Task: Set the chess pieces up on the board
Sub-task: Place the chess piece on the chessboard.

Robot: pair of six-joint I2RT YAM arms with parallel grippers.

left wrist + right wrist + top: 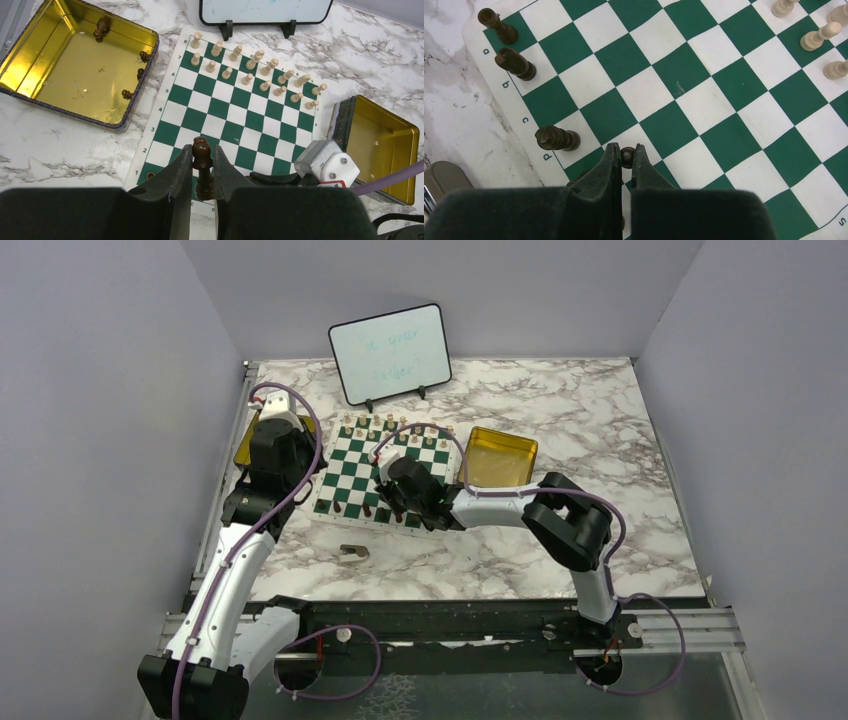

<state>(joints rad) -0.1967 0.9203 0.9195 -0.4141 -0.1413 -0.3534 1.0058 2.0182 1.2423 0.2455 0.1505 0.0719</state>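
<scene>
Sixteen light pieces (247,78) line the board (227,114); both jaws clamp one dark piece (202,150) each.

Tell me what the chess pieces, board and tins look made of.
Chess pieces: likely turned wood, tan or dark-stained, with lathe-like rings. Board: probably a thin printed vinyl mat, lying flat, matte. Tins: metal, glossy gold inside; the walls show reflections.

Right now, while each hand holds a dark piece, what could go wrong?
1. The right hand grips a small dark piece close beside a standing dark neighbour; opening could topple it.
2. The left hand holds a taller dark piece, and the right arm reaches over the board at its near row; they might collide.
</scene>
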